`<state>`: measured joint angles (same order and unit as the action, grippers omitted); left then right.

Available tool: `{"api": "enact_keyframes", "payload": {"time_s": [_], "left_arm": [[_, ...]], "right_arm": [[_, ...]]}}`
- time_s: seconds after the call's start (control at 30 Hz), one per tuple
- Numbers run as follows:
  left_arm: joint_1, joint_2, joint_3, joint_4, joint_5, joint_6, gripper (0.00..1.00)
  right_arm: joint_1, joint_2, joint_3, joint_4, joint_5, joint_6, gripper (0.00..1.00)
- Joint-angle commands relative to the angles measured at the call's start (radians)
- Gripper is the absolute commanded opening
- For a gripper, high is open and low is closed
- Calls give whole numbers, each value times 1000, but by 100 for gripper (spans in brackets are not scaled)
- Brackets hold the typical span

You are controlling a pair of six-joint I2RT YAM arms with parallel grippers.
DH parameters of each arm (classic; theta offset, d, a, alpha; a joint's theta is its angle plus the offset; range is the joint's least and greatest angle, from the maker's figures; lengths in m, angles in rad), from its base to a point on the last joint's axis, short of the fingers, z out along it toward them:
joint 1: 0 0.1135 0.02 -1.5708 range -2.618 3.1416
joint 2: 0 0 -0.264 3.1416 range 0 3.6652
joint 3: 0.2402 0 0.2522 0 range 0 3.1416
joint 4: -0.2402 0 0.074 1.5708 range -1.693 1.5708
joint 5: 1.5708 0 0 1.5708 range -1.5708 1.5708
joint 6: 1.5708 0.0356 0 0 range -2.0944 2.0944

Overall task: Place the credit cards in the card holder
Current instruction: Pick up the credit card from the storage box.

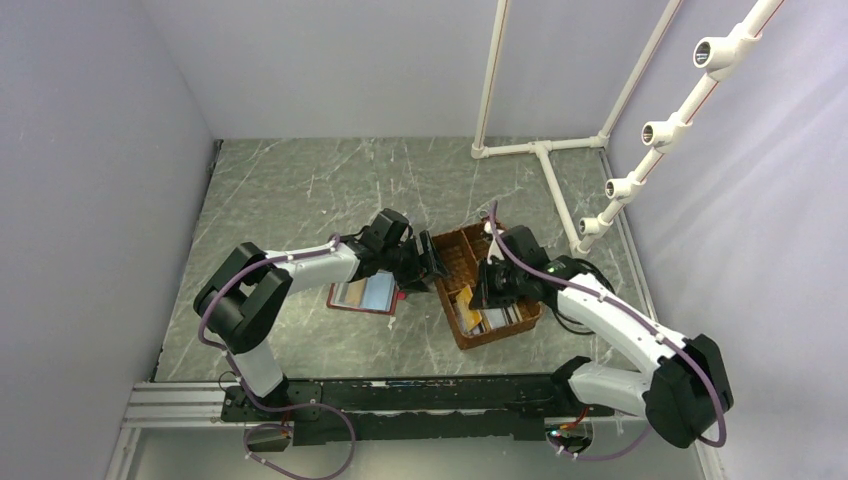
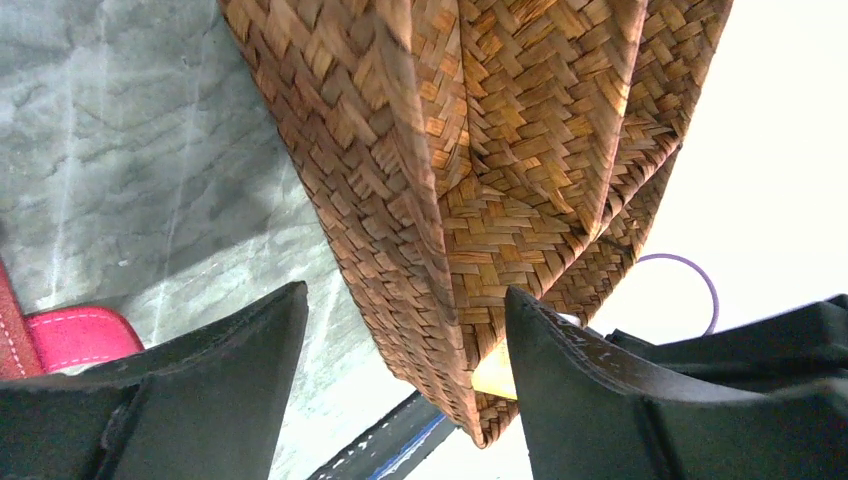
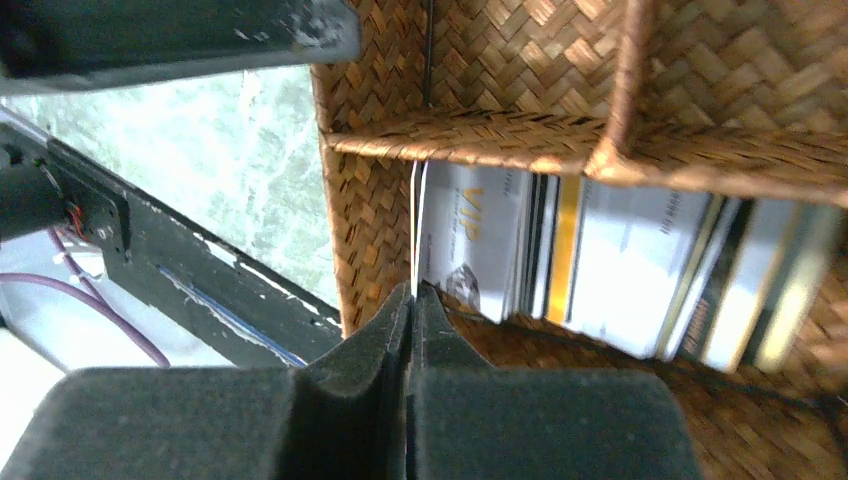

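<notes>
We find the right hand (image 3: 410, 295) down inside the woven basket (image 3: 480, 130), over the compartment nearest the near edge of the tabletop (image 1: 300, 190). Its two fingers are pressed together with no gap between them, and they pinch the upper edge of a thin white card (image 3: 416, 225), which we see edge-on, standing upright against the basket's left wall. Just to the right of it the rest of the credit cards (image 3: 610, 270) stand packed in a row in the same compartment, below a woven divider (image 3: 470, 135); the nearest one reads "VIP".

From above, the right hand (image 1: 490, 285) sits over the basket (image 1: 455, 250), right of the tabletop's middle. The left hand (image 1: 428, 262) is at the basket's left wall. In its wrist view the left hand (image 2: 405, 295) is spread wide and holds nothing, and the basket (image 2: 420, 150) wall rises between its fingers (image 2: 200, 380). We cannot tell whether either finger touches the weave.

The card holder (image 1: 362, 293) lies open and flat on the tabletop just left of the basket, under the left arm, with a light blue card face showing on it. Its red edge (image 2: 85, 335) shows beside the left finger.
</notes>
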<state>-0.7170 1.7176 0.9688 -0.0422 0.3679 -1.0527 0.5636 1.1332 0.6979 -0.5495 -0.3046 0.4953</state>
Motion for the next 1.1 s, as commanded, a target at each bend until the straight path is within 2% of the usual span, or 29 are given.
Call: {"api": "enact_keyframes", "payload": {"time_s": [0.0, 0.2, 0.3, 0.4, 0.53, 0.63, 0.77, 0.83, 1.0, 1.07], "left_arm": [[-5, -55, 43, -45, -25, 48, 79], [-5, -115, 37, -69, -26, 76, 81], [-5, -159, 11, -8, 23, 98, 80], [-8, -199, -27, 129, 110, 99, 80], [-9, -194, -65, 311, 233, 39, 82], [-18, -150, -91, 474, 287, -34, 85], [-56, -89, -68, 561, 312, -43, 85], [-60, -69, -68, 602, 318, -51, 79], [-61, -12, -94, 811, 376, -127, 48], [-61, 4, -98, 886, 395, -147, 31]], "right_arm": [[-2, -34, 128, -137, 101, -4, 0], [-2, -50, 177, -229, 184, 74, 0], [-21, -95, 162, -218, 193, 94, 0], [-119, -183, 68, -92, -9, 68, 0], [-264, -344, -77, 165, -262, 101, 0], [-313, -390, -136, 281, -363, 156, 0], [-361, -429, -206, 455, -496, 269, 0], [-369, -441, -211, 456, -508, 275, 0], [-380, -452, -199, 425, -504, 257, 0], [-380, -447, -198, 422, -506, 251, 0]]}}
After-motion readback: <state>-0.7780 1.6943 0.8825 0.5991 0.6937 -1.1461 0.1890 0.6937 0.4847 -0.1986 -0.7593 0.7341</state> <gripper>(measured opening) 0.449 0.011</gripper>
